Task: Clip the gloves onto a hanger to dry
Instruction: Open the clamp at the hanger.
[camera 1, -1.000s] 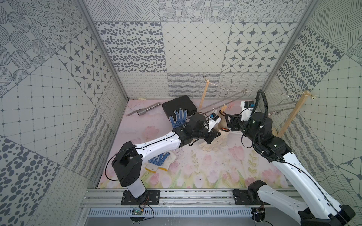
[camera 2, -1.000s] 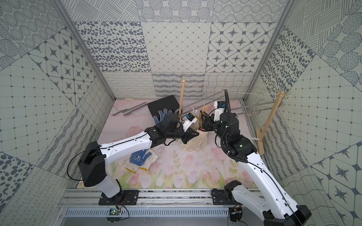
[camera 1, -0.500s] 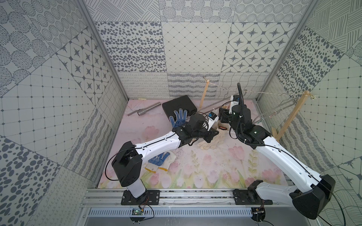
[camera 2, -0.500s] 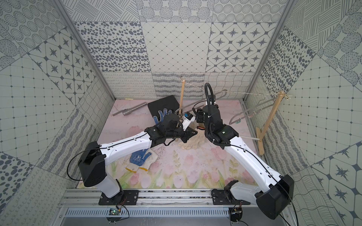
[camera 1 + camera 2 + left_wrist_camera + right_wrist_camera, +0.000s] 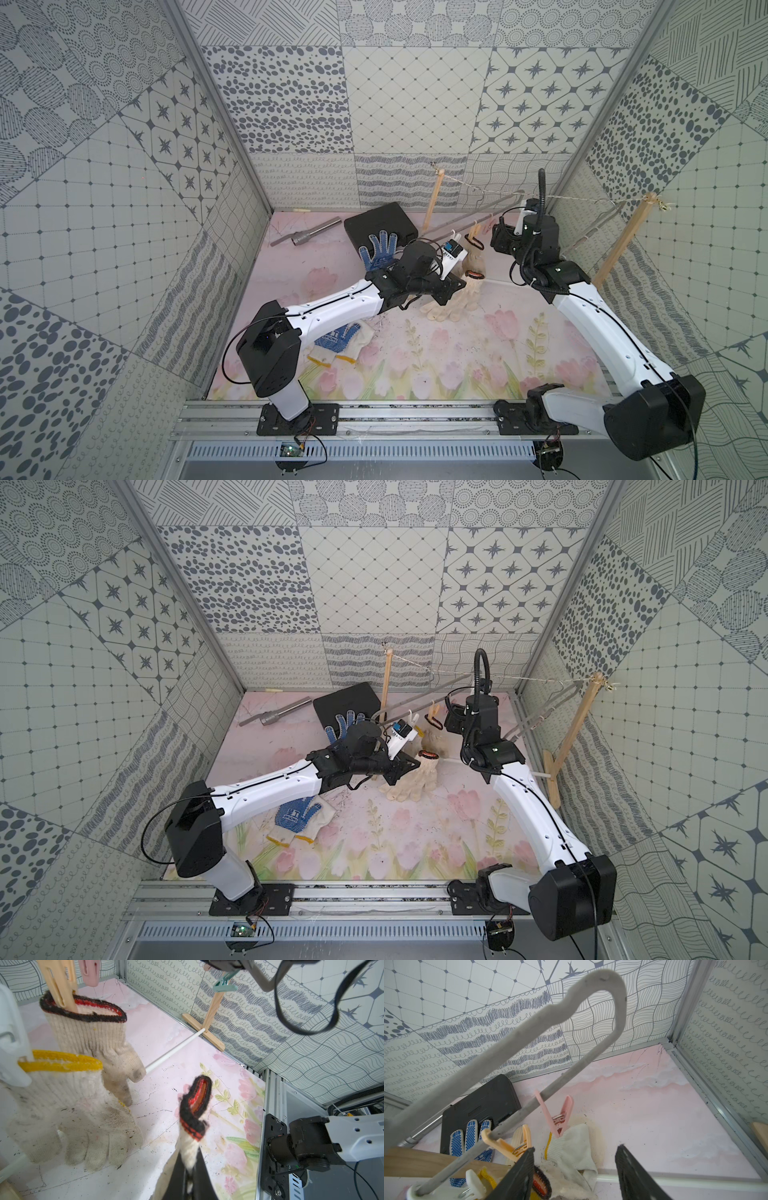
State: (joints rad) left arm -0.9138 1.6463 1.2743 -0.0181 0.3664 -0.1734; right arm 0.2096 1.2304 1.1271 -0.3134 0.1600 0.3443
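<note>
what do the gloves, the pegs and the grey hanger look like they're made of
Gloves: knitted yarn, likely cotton. Ribbed cuffs and loose fibres show, and the finish is matte and soiled.
Pegs: smooth moulded plastic in pastel colours, with a metal spring.
Hanger: matte grey with a slightly rough surface. It may be a coating over metal or plastic; cannot tell.

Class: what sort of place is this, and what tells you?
Probably a staged robot test booth: patterned panel walls, left arm and right arm bolted to an aluminium rail, floral printed floor.
</note>
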